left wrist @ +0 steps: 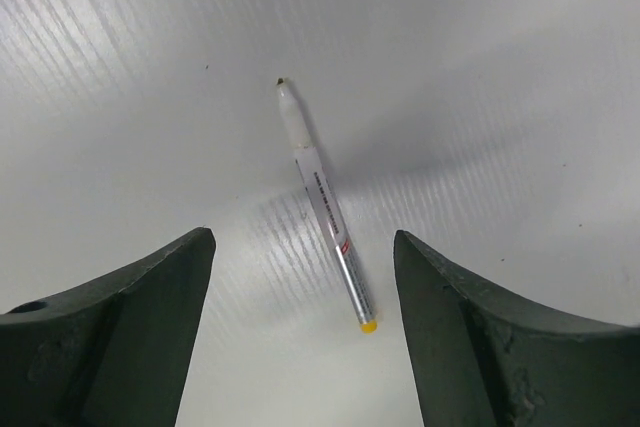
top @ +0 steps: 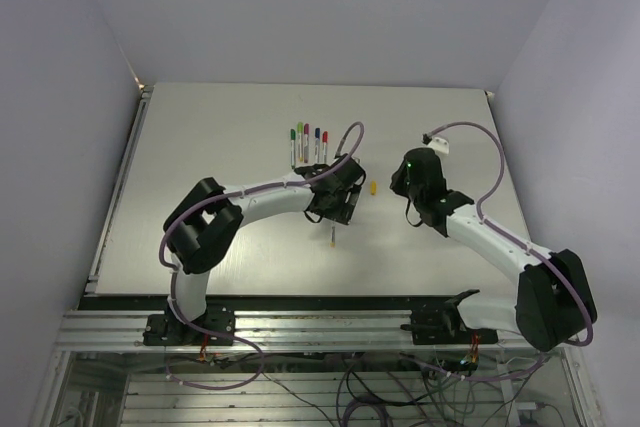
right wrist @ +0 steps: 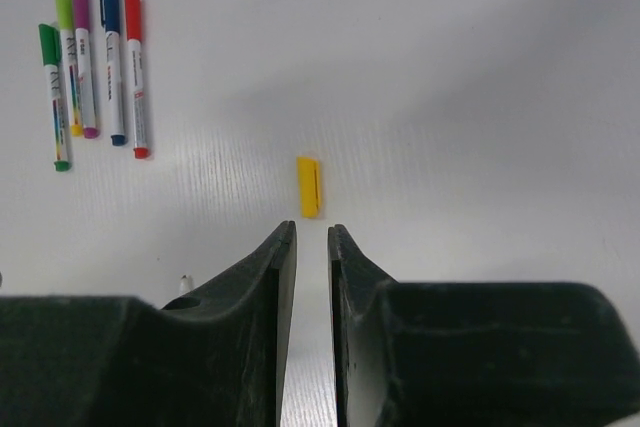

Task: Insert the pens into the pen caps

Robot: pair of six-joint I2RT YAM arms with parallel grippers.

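The white tabletop (top: 200, 147) runs out to walls on the left, right and far sides, and there is open room all around the middle, where both arms reach in with bent elbows. A row of capped pens (top: 307, 144) lies toward the far side, apart from the left fingers (left wrist: 150, 297), which are spread wide over an uncapped pen (left wrist: 325, 207) lying flat between them, touching neither. The right fingers (right wrist: 250, 327), a narrow slit apart and gripping nothing, point at the yellow cap (right wrist: 308, 187) just ahead of them.
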